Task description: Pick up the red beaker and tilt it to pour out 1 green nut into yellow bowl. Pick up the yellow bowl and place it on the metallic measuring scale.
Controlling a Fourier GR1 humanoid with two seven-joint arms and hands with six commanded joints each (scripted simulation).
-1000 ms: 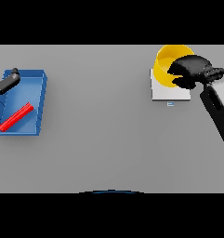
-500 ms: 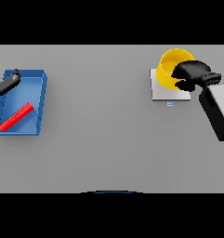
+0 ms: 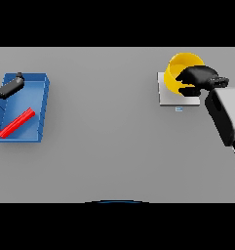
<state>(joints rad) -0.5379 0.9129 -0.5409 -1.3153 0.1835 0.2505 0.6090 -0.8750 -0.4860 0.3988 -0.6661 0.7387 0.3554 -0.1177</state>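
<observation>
With the yellow bowl point(image 3: 181, 71) on the metallic measuring scale point(image 3: 168, 95) at two o'clock, our right robot hand point(image 3: 199, 79) grips its rim; we judge placement nearly done, release next. Left robot hand point(image 3: 9, 87), fingers straight, idles at nine.

At the upper right of the frame the bowl point(image 3: 180, 66) looks like smooth yellow plastic, sitting on a scale point(image 3: 166, 95) with a pale, matt metallic top. At the left, the blue tray point(image 3: 41, 105) appears plain and matt. The grey table point(image 3: 104, 136) is flat and dull.
</observation>
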